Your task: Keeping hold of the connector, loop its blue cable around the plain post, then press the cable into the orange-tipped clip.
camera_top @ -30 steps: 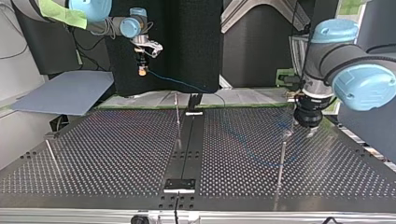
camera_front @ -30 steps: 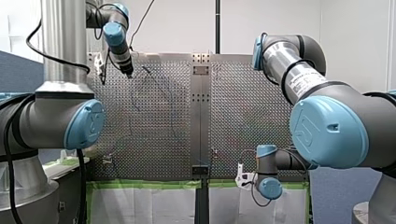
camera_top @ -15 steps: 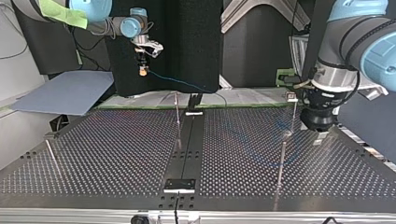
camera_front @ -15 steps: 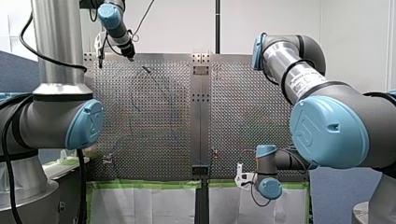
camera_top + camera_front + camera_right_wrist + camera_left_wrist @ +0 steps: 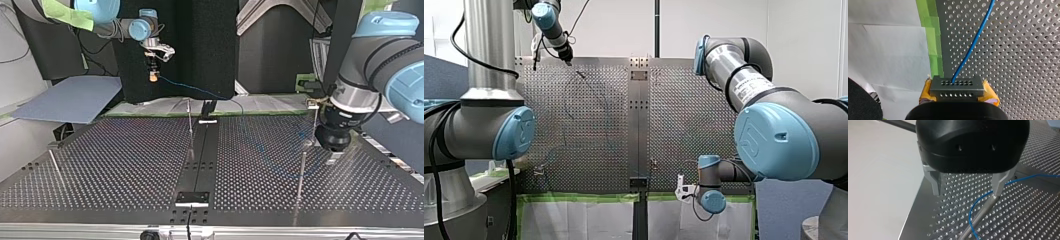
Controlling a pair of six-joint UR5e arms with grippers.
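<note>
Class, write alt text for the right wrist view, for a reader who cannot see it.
My right gripper clamps a grey connector, with two rows of small holes, between its yellow pads. Its blue cable leaves one hole and runs ahead over the perforated table, whose edge carries green tape with white paper beyond.

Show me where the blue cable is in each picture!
Top view: blue cable runs from my right hand onto the perforated table.
Front view: only a faint line, table's left half.
Left wrist view: curls by my left hand.
Right wrist view: leaves the connector.
Landmark: the perforated table, everywhere.
</note>
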